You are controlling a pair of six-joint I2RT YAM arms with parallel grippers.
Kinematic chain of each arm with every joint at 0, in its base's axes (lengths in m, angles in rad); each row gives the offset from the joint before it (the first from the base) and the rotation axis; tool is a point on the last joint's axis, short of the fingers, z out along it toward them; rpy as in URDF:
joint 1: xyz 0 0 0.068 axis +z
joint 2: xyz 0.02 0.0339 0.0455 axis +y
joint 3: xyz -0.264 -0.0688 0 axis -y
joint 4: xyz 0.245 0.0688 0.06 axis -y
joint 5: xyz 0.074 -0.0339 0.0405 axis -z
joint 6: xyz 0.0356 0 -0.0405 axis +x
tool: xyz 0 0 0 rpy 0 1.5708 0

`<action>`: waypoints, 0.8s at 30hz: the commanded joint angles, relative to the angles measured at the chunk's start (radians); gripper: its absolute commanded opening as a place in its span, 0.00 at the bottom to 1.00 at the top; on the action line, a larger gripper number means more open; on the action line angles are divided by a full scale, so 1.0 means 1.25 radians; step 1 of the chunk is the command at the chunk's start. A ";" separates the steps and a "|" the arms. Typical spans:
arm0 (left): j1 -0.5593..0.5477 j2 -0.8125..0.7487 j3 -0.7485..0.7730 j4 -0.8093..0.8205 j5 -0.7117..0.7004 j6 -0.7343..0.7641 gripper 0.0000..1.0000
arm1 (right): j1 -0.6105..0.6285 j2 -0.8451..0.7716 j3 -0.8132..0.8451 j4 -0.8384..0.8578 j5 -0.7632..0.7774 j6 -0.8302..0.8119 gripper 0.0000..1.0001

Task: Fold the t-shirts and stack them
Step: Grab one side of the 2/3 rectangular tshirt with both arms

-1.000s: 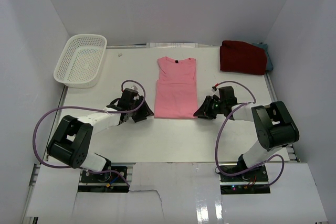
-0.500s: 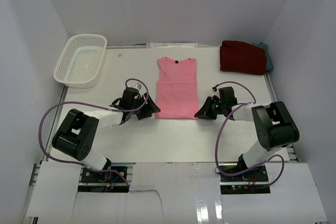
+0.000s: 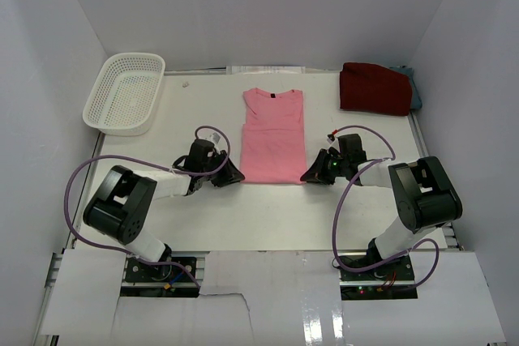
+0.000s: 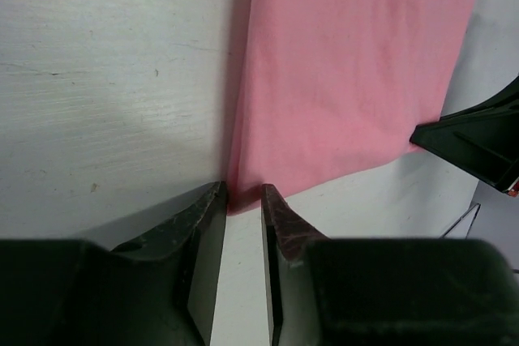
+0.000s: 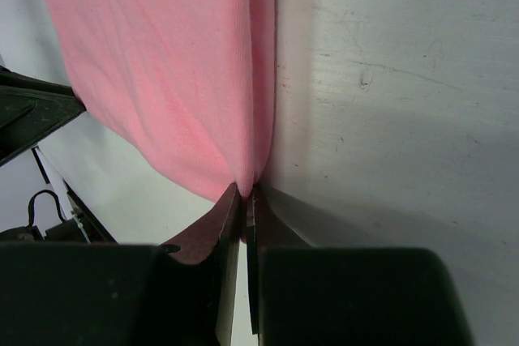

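The pink t-shirt (image 3: 272,135) lies flat on the white table, sleeves folded in and collar at the far end. My left gripper (image 3: 235,174) is low at its near left corner. In the left wrist view the jaws (image 4: 243,192) stand a narrow gap apart, with the shirt's corner (image 4: 349,79) between the tips. My right gripper (image 3: 309,174) is at the near right corner. In the right wrist view it (image 5: 246,190) is shut on the pink hem (image 5: 162,62). A folded dark red shirt (image 3: 375,88) lies at the far right, on a teal-grey one (image 3: 416,91).
A white perforated basket (image 3: 134,57) stands at the far left of the table. White walls close in the back and both sides. The arms' purple cables loop over the near part of the table.
My left gripper has slid right, from beside the shirt to its near left corner. The right gripper stays at the near right corner.
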 commanded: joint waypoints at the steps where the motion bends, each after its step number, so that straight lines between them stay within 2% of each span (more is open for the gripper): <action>1: -0.003 -0.004 -0.018 -0.045 0.008 0.010 0.36 | 0.000 0.001 0.005 -0.016 0.015 -0.020 0.08; 8: -0.004 0.007 -0.026 -0.045 0.035 0.014 0.51 | -0.001 -0.001 0.004 -0.016 0.014 -0.022 0.08; 14: -0.006 0.038 -0.018 -0.043 0.030 0.024 0.48 | 0.000 -0.008 0.001 -0.017 0.015 -0.022 0.08; 17: -0.006 0.069 -0.002 -0.047 0.029 0.038 0.44 | 0.001 -0.014 0.001 -0.020 0.015 -0.022 0.08; 19: -0.006 0.093 0.009 -0.056 0.029 0.048 0.29 | 0.000 -0.019 0.002 -0.026 0.016 -0.024 0.08; 21: -0.006 0.115 0.023 -0.064 0.036 0.059 0.19 | 0.000 -0.025 0.003 -0.035 0.019 -0.030 0.08; 24: -0.006 0.134 0.032 -0.061 0.050 0.065 0.15 | 0.000 -0.033 0.008 -0.053 0.025 -0.041 0.08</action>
